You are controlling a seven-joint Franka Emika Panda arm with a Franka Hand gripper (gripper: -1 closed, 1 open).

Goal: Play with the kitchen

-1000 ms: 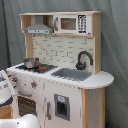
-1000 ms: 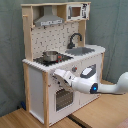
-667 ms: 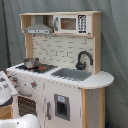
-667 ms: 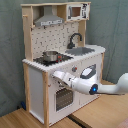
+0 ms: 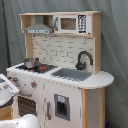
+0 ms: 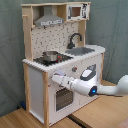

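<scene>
My gripper [image 6: 56, 78]: at the kitchen [image 6: 40, 67] front panel, above the oven door [image 6: 62, 97] | jaws: state cannot be told | pot [image 6: 50, 56]: on stovetop.

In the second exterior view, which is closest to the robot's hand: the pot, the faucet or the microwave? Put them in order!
From the gripper, low at the kitchen's front:
1. Pot, on the stovetop just above.
2. Faucet, farther back by the sink.
3. Microwave, top shelf, farthest.
</scene>
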